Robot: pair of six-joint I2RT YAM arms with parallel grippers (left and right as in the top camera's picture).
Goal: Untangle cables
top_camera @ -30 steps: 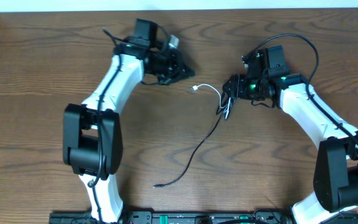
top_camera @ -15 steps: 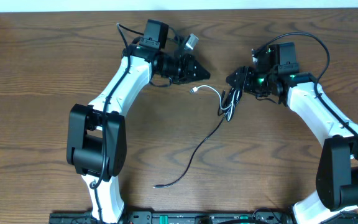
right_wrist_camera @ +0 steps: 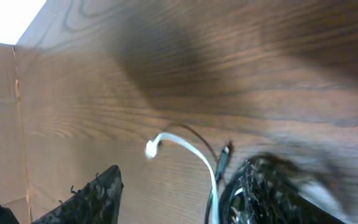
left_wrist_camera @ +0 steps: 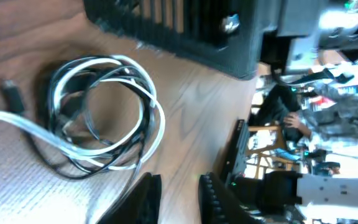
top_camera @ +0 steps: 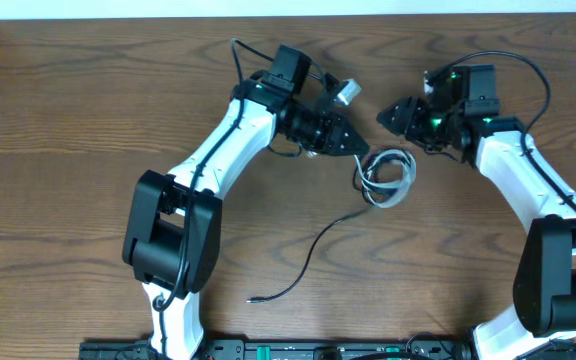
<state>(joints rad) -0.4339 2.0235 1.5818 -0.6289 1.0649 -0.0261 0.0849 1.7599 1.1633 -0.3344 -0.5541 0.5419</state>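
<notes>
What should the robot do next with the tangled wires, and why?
Probably lower the left gripper onto the white cable and pinch it: it lies looped with the black cable on the table, and the open jaws hold nothing.

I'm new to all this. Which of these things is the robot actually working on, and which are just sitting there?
Part of the job:
- white cable
- black cable, coiled up with the white one between the arms

Just there:
- wooden table
- black equipment strip at the table's near edge
</notes>
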